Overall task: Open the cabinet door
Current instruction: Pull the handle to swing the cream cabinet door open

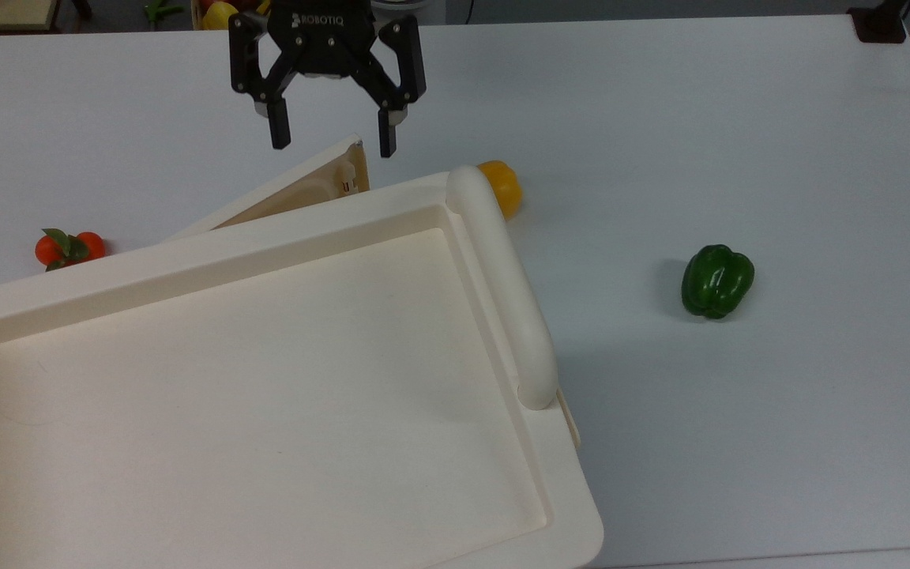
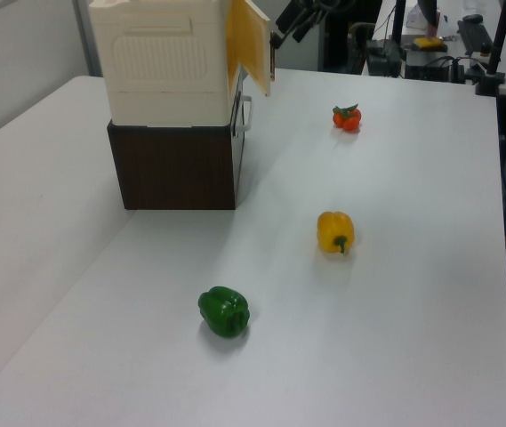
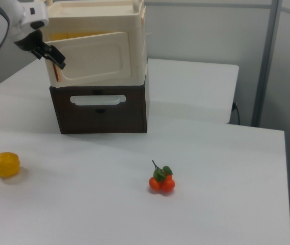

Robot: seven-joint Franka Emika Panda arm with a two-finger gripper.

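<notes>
The gripper [image 1: 331, 141] is hanging at the top view's upper middle, black, with its jaws spread wide and pinching nothing. Its two fingertips [image 1: 280, 134] are pointing down the top view toward the free end of the cabinet door [image 1: 281, 194], one to either side of that end and apart from it. In the right view the gripper [image 3: 52, 56] is sitting just off the door's free edge at the right view's left, with a white and grey arm link behind it.

The cabinet door is standing part-way open, swung out at an angle from the cabinet [image 1: 250, 379]. In the left view the door [image 2: 250, 44] is showing its yellowish inner face; in the right view the door [image 3: 96, 57] is showing its cream outer panel. The cabinet [image 2: 159, 58] is resting on a dark brown drawer unit [image 2: 177, 165], which is carrying a pale bar handle in the right view. The cabinet's recessed top is lying bare.

On the white desk [image 1: 739, 142] a yellow pepper [image 2: 335, 231], a green pepper [image 1: 716, 280] and a small bunch of tomatoes [image 3: 161, 181] are lying well apart from one another. Beyond the desk's far edge in the left view, stands and cables are crowding the room.
</notes>
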